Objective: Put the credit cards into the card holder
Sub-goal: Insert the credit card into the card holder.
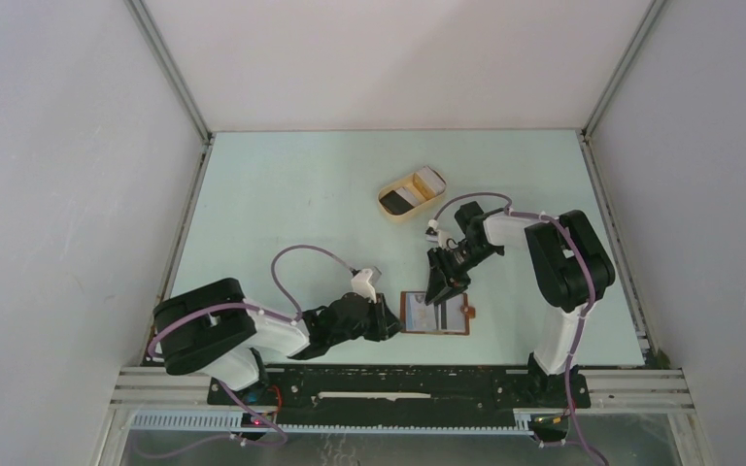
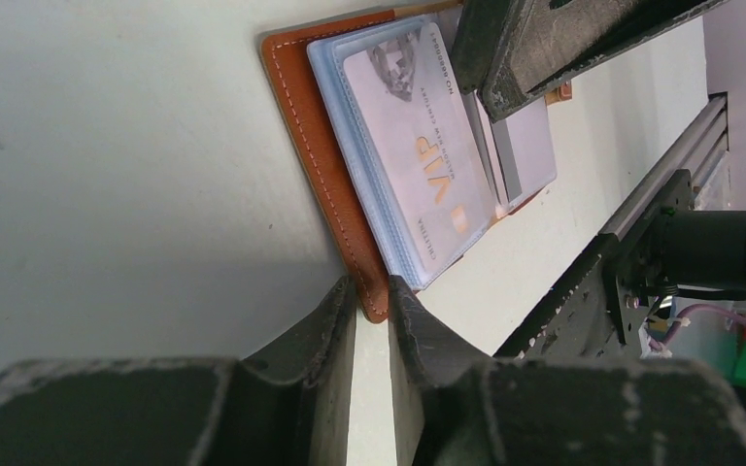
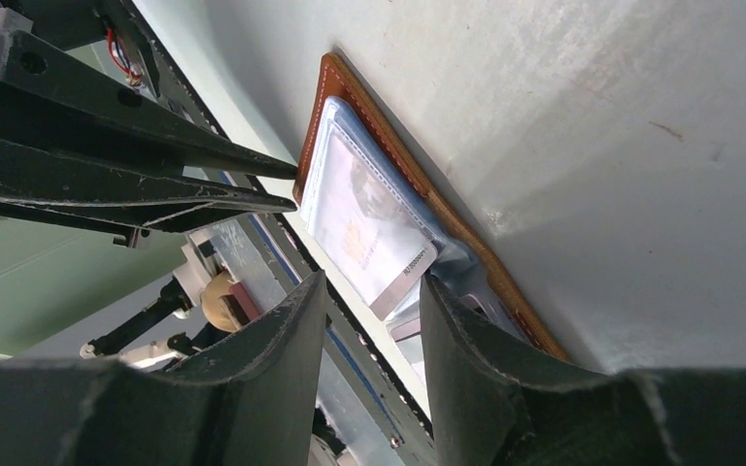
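Pinching the card holder (image 2: 303, 126) corner: left gripper (image 2: 374, 294).

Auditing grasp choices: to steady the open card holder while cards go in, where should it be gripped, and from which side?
The card holder lies open and flat, clear sleeves covering all but its stitched leather border. Probably pinch that border's corner from the left, as the left gripper does, leaving the sleeves free for the right gripper.
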Controlling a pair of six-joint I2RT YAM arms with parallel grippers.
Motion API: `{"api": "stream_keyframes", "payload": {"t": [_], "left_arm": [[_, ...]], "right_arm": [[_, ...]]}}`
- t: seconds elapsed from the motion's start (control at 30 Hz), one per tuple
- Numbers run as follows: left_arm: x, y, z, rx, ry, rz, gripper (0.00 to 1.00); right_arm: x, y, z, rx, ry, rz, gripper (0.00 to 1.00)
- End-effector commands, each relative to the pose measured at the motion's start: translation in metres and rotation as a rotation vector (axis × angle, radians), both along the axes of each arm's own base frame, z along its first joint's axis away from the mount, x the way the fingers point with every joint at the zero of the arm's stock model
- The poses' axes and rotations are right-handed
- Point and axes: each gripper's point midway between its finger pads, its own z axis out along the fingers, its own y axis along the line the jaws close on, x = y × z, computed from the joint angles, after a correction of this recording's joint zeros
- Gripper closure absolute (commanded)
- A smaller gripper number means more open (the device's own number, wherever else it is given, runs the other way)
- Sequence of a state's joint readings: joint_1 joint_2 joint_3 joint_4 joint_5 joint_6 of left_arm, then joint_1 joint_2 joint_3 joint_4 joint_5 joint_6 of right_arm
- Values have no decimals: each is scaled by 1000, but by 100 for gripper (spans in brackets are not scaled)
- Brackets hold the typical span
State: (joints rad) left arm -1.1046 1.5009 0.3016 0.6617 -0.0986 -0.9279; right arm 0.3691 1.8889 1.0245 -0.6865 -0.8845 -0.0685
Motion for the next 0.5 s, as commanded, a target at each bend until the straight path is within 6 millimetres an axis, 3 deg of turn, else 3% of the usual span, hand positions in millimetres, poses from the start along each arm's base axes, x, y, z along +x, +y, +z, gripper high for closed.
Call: {"api": "stream_keyframes", "payload": {"t": [0.0, 0.2, 0.47], "left_arm": [[5, -18, 16, -57, -10, -9, 77], [5, -19, 17, -70, -5, -7, 77], [6, -14, 16, -75, -5, 19, 77]], "right_arm": [[7, 11, 12, 64, -10, 6, 51], [0, 16, 15, 74, 4, 41, 51], [-6, 8, 13, 37, -4, 69, 51]]}}
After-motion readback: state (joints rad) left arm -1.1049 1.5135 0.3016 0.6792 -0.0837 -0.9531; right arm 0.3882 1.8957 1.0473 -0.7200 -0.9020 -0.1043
